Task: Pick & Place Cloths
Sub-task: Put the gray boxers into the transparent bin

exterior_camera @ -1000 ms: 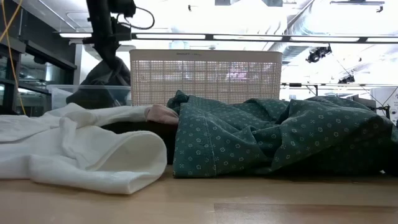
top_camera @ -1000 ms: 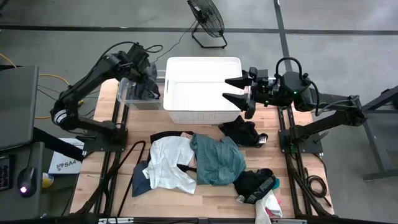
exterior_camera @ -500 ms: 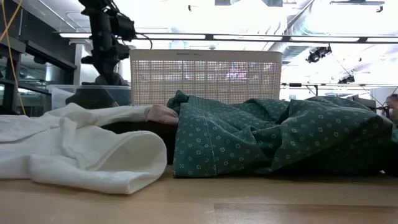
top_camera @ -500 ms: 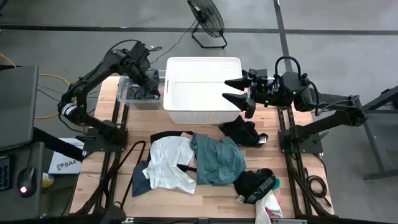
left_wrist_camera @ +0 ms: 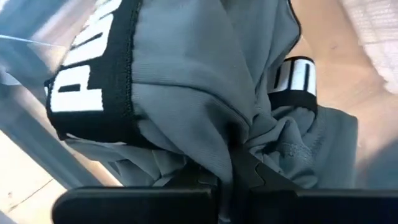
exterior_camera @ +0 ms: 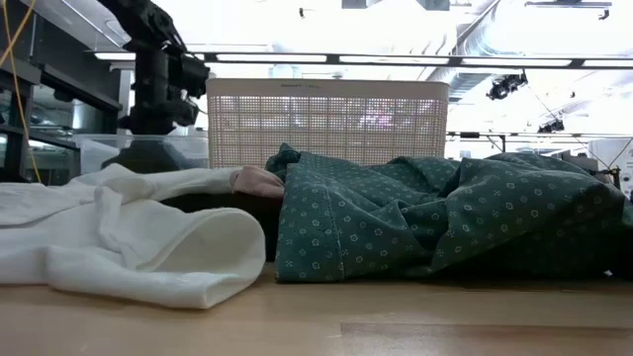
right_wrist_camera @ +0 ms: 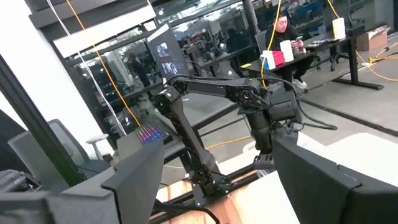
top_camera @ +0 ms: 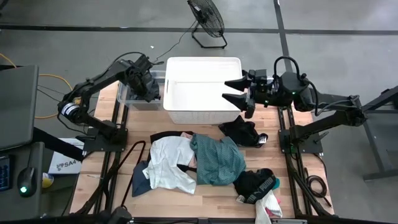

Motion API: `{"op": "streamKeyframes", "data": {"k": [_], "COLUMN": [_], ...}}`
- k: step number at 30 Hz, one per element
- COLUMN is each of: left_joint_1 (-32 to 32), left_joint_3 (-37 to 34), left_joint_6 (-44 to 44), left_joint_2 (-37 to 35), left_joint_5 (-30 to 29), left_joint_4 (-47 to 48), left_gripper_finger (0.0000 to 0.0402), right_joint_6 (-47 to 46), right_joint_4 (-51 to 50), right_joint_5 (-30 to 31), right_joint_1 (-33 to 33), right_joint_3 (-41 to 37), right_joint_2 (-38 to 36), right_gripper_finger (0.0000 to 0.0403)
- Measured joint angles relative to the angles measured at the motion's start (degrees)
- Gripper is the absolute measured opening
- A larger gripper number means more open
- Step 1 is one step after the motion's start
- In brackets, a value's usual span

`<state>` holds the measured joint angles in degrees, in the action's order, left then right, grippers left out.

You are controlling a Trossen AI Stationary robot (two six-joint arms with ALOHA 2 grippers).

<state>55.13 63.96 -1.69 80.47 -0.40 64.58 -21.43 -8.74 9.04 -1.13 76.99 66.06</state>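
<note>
My left gripper is down in the clear bin at the table's far left, shut on a grey garment with a black lettered waistband. In the low view the garment sits heaped in the bin under the gripper. My right gripper hovers open over the right rim of the white lattice basket and touches nothing. The other cloths lie in a pile on the table: white, teal, black, black with lettering, pink and dark blue. My left gripper pinches a bunched fold of the grey garment between its two fingers, coming from above and pointing down into the bin. Several gathered layers run into the gap. The rest of the garment spreads out below the fingers inside the bin.
The white basket stands at the table's far middle, right beside the clear bin. A floor fan stands beyond the table. A cable loop lies near the pile's left side. Bare wood shows along the near edge.
My left gripper has gone down into the clear bin, still shut. The grey garment, which hung below it above the bin, has sunk and now lies heaped inside. The right arm has kept still.
</note>
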Motion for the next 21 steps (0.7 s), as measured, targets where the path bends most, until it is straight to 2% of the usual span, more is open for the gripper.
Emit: {"op": "streamKeyframes", "data": {"k": [6, 15, 21], "left_joint_1": [0.0, -0.02, -0.02], "left_joint_3": [-1.16, -0.25, 5.88], "left_joint_6": [-1.24, -3.08, -2.8], "left_joint_2": [-0.12, -2.25, -2.6], "left_joint_5": [0.21, 3.85, 3.96], "left_joint_4": [-1.29, -1.14, 3.96], "left_gripper_finger": [0.0019, 0.0124, 0.0174], "right_joint_6": [-0.48, -1.29, -1.29], "right_joint_4": [-0.15, -1.21, -1.24], "right_joint_5": [0.0, 0.0, 0.0], "right_joint_1": [0.0, 0.0, 0.0], "right_joint_3": [0.0, 0.0, 0.0], "right_joint_2": [0.0, 0.0, 0.0], "right_gripper_finger": [0.0293, 0.0293, 0.0293]}}
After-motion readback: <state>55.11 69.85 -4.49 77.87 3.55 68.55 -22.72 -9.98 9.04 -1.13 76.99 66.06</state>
